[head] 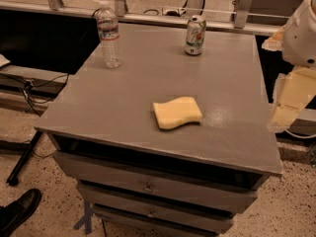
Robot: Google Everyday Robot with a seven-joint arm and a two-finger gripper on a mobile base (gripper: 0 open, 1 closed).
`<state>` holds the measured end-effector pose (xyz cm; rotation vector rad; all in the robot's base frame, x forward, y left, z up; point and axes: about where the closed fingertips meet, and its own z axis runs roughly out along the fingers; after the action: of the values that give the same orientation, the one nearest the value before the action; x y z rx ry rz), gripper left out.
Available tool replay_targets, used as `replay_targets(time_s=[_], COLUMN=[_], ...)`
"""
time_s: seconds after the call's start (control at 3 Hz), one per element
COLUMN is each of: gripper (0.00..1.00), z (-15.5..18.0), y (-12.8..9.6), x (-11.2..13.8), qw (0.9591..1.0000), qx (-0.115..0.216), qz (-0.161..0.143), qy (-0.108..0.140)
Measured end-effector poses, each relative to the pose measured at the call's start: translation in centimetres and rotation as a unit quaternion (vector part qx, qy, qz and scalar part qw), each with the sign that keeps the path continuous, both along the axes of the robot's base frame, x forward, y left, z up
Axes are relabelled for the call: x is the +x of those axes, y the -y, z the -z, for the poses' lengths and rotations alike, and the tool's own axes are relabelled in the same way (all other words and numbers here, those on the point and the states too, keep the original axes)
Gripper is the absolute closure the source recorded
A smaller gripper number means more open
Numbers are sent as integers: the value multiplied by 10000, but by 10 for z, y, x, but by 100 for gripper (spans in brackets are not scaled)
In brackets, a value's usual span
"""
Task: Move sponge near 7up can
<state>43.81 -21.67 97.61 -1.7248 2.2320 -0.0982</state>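
— Where does the sponge (177, 113) lie from your gripper (288, 100)?
— To its left, mid-desk (237, 83), long axis pointing at it. The gripper hangs off the right edge (jaws' opening: cannot tell). The 7up can (195, 35) stands well behind.

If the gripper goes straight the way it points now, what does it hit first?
The gripper, at frame right, points downward: probably the table at its right edge, not the sponge; depth unclear.

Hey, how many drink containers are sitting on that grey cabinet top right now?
2. The water bottle stands at the back left; the 7up can stands at the back, right of centre. Nothing looks hidden. The gripper hangs beside the right edge of the cabinet.
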Motion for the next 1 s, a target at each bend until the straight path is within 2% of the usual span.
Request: replay_targets(time_s=[0.33,0.67,1.0], gripper=[0,0,0], z=[0,17,43], y=[-3,-16,-39], x=[2,19,42], qw=[10000,9997,9981], qx=[22,244,597], qz=[-8,-58,-155], qy=[44,39,-6])
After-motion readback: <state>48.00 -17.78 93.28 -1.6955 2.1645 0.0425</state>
